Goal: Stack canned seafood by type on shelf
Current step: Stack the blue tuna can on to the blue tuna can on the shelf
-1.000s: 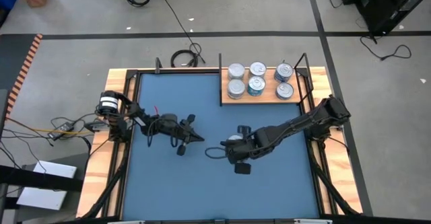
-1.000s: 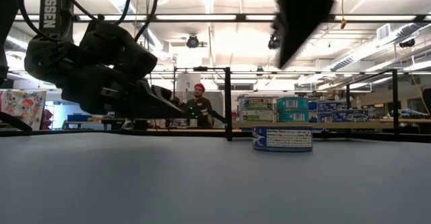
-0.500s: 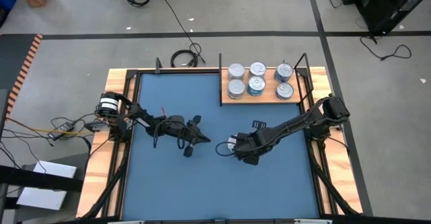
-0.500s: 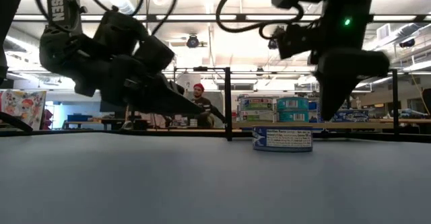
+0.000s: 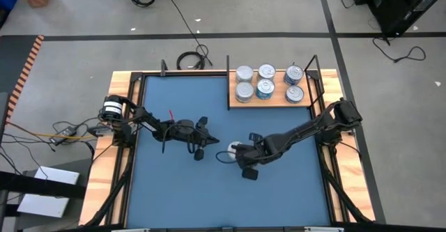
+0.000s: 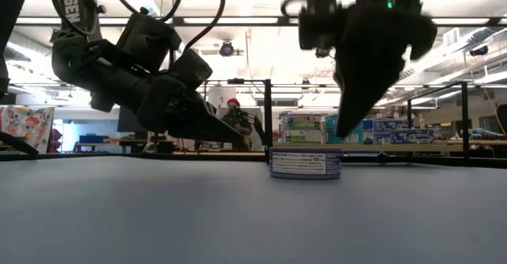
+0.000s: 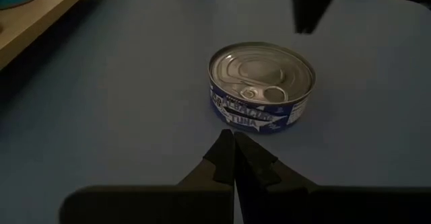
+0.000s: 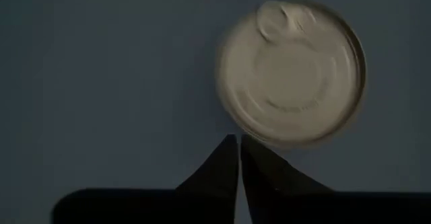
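Tuna tin (image 5: pixel 234 148) now sits upright on the blue mat (image 5: pixel 174 190) between the two hands, further toward the left arm than half a second ago, when it stood nearer the shelf side of the low view. It seems nudged rather than lifted. The right hand (image 5: pixel 240 159) hovers just over it, fingers (image 8: pixel 229 158) pressed together and holding nothing. The left hand (image 5: pixel 214 142), tips also shut, points at the tin from just beside it. Six tins already stand on the wooden shelf (image 5: pixel 270 104). Judging from this, the loose tin is unsecured; a proper grasp needs the right fingers spread first.
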Motion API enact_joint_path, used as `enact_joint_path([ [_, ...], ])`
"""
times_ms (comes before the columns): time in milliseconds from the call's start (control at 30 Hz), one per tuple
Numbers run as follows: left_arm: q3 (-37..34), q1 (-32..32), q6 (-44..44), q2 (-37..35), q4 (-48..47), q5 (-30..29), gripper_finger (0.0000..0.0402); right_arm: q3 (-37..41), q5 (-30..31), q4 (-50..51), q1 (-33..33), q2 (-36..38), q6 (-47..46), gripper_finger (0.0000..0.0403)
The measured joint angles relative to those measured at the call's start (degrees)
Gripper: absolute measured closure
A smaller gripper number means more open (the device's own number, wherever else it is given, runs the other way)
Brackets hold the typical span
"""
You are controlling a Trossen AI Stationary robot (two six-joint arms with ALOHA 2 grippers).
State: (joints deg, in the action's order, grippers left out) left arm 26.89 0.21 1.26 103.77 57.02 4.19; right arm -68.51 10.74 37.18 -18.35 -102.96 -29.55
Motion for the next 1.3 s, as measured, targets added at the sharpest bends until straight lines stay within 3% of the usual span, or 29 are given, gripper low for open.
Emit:
enact_joint_path([
  [300,0.0,0.0,0.9,0.0,0.0,0.0,0.0397,-4.2,3.4,-1.2,-4.1,0.0,12.8,0.0280],
  [467,0.0,0.0,1.1,0.0,0.0,0.0,0.0397,-4.2,6.7,-1.4,-5.2,0.0,17.5,0.0267],
  [1000,0.0,0.0,1.4,0.0,-1.0,0.1,0.0397,-4.2,9.5,0.2,-2.4,-8.0,26.6,0.0286],
  [1300,0.0,0.0,1.5,0.0,-1.0,0.1,0.0397,-4.4,9.3,-0.3,-0.6,-8.3,26.7,0.0394],
])
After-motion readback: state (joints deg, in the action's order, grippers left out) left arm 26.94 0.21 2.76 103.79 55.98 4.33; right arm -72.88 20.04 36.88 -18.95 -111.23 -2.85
